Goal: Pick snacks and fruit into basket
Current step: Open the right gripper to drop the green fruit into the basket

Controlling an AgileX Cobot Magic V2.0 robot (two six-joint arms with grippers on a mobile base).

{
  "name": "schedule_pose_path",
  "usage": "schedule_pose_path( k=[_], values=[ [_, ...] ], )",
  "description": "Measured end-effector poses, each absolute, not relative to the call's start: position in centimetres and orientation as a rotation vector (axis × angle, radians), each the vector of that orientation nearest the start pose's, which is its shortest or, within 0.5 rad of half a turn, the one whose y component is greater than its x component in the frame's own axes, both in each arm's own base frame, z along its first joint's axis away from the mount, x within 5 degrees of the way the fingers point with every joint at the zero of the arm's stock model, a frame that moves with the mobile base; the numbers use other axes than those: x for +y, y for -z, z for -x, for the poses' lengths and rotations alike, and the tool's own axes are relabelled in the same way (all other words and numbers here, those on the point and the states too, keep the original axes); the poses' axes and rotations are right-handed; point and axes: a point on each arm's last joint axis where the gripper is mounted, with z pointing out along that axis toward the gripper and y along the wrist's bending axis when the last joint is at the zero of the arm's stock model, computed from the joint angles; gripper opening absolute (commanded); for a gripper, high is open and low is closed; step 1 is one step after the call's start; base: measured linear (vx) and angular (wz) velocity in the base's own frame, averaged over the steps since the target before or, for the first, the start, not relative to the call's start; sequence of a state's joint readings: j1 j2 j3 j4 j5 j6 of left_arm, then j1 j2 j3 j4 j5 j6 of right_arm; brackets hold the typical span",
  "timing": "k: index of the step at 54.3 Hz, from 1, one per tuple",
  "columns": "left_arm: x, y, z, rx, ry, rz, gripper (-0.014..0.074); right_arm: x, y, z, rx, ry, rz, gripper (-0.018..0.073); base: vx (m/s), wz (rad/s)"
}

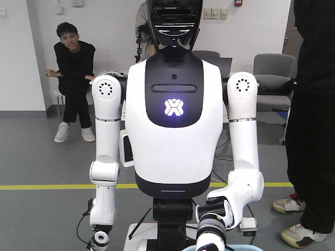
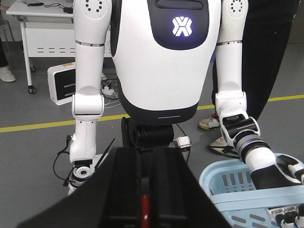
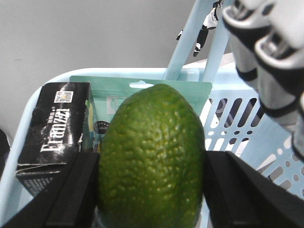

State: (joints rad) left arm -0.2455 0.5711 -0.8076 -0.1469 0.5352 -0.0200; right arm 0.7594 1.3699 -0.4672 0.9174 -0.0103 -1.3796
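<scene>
The right wrist view is showing the right gripper [image 3: 152, 190] holding the big bumpy green fruit [image 3: 152, 156], its two black fingers [image 3: 61, 194] pressing against the fruit's left and right sides. The fruit is hanging over the inside of the pale blue basket [image 3: 42, 95], inside the curve of the rim, with the basket's slotted wall to its right and two pale blue handle bars rising behind it. A white and black robot hand [image 3: 270, 61] is crowding the upper right corner above that wall, leaving little room on that side. Inside the basket, a black packet [image 3: 54, 128] lettered "Franzz" is lying against the left wall, and a mint-green pouch [image 3: 137, 92] is standing behind the fruit, its top edge and hang-hole showing. Whether the fruit is touching either one I cannot tell. The left wrist view is looking past the left gripper [image 2: 145, 209], a dark blurred mass at the bottom with a red strip in the middle; whether it is open or closed I cannot tell. The basket is sitting at the lower right there, with the white robot's forearm reaching over its rim. The grey floor between is lying open, crossed by a yellow line [image 2: 38, 126].
</scene>
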Motion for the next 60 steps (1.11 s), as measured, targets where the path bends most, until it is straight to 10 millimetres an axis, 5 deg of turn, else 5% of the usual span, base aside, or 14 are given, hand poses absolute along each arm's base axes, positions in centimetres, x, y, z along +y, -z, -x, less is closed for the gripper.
schedule_pose_path(
  k=[30, 60],
  values=[
    [-3.2, -39.0, -9.8, 1.784, 0.349, -0.143, -0.0009, 16.0, -17.6, -16.8, 2.055, -0.221, 1.229, 0.0454, 0.0, 0.0],
    [-3.1, -39.1, -9.8, 1.768, 0.349, -0.14, -0.0009, 15.8, -19.0, -16.3, 2.012, -0.259, 1.202, 0.0573, 0.0, 0.0]
  ],
)
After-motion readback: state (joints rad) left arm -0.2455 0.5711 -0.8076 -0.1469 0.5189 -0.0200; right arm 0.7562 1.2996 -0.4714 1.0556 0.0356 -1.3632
